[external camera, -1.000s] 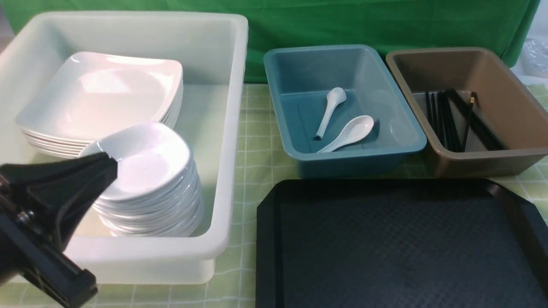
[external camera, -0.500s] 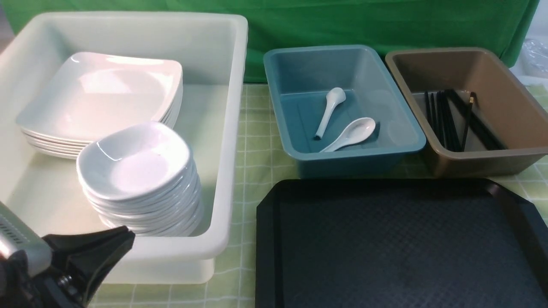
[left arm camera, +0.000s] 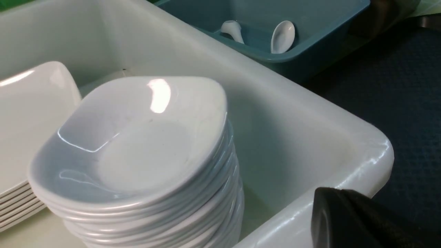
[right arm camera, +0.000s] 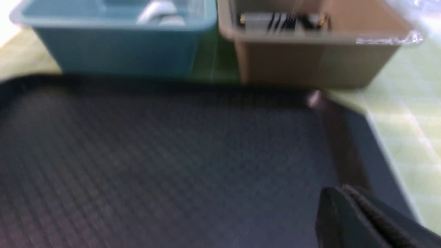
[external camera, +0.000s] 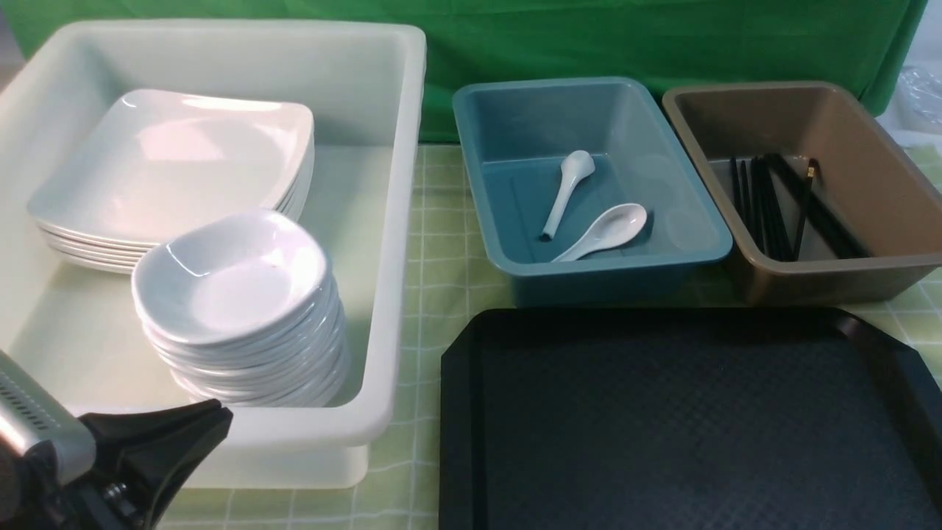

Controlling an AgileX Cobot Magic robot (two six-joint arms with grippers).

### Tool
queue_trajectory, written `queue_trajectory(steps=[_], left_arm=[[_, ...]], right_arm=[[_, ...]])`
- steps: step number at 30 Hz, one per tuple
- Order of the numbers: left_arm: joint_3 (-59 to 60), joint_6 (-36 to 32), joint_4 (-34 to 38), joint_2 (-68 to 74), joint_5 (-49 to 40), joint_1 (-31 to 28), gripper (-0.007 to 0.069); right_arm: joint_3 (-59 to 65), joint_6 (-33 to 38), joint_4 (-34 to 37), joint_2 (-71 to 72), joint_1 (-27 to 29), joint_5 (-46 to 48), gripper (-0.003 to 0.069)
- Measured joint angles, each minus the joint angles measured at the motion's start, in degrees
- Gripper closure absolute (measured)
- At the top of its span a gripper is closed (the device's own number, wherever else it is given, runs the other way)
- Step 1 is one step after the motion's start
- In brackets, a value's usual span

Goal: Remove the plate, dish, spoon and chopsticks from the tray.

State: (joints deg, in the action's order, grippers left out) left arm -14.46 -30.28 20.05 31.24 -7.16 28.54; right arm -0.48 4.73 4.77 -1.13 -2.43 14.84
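The tray (external camera: 684, 419) lies bare in the near right of the front view, its textured black surface showing no plate, dish, spoon or chopsticks on any part that the cameras reach, though its nearest edge runs out of frame; the plate (external camera: 173, 165) sits topmost on a stack of square plates at the far side of the white bin (external camera: 401, 243), and the dish (external camera: 232, 276) crowns a tall stack of small dishes nearer the front of that same bin, the two stacks just beside each other; two white soup spoons rest in the blue bin (external camera: 478, 221) behind the tray, one spoon (external camera: 607, 232) nearer the front wall and the other spoon (external camera: 567, 191) angled behind it, and I cannot tell which of them came from the tray; the chopsticks (external camera: 806, 202) with the gold band lean among plain black sticks in the brown bin (external camera: 912, 191) to the right; the left gripper (external camera: 158, 442) hangs low outside the near wall of the white bin, its jaws pressed together and holding nothing, apart from the dishes; the right gripper (right arm camera: 348, 210) appears only in its own wrist view, over the near right part of the tray, jaws likewise closed and empty, the picture there being blurred; judging from this, every one of the four items seems sorted into its bin and the clearing looks complete, with nothing left but for the arms to settle.
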Motion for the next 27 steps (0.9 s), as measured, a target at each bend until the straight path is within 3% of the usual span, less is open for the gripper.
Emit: queue_trajectory(steps=[27], left_arm=[[0.0, -0.07, -0.01, -0.05, 0.4, 0.0, 0.0613]], right_arm=[[0.84, -2.17, -0.2, 0.99, 0.0, 0.09, 0.0595]])
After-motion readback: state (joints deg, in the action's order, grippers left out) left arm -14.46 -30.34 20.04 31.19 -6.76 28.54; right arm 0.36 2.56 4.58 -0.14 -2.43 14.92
